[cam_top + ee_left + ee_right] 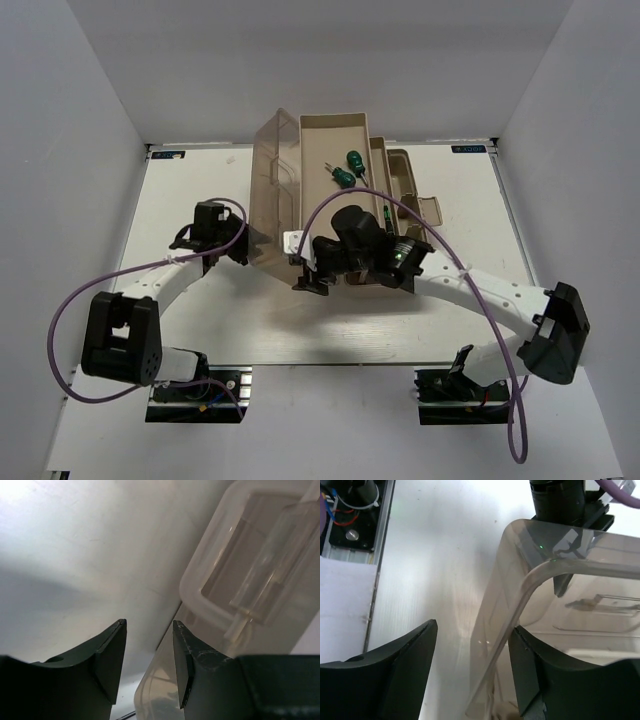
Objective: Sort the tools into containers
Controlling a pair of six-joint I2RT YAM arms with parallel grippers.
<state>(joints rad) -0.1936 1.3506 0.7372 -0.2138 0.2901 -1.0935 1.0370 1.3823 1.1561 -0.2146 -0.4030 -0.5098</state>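
Note:
The beige toolbox stands open mid-table, and its translucent brown lid (272, 190) is swung up to the left. In its upper tray (335, 130) lie a stubby green screwdriver (352, 159) and a second green-handled one (343, 178); a thin dark one (327, 167) lies in a lower tray to the right. My left gripper (238, 243) (149, 625) is at the lid's left side, open, with the lid's edge (165, 645) running between its fingers. My right gripper (310, 272) (474, 627) hangs over the box's front, open. The lid's corner passes between its fingers, untouched by the left one.
A lower beige tray (400, 165) juts out to the right of the box. White walls close in the table at the left, right and back. The left arm's base (352, 525) shows at the top left of the right wrist view.

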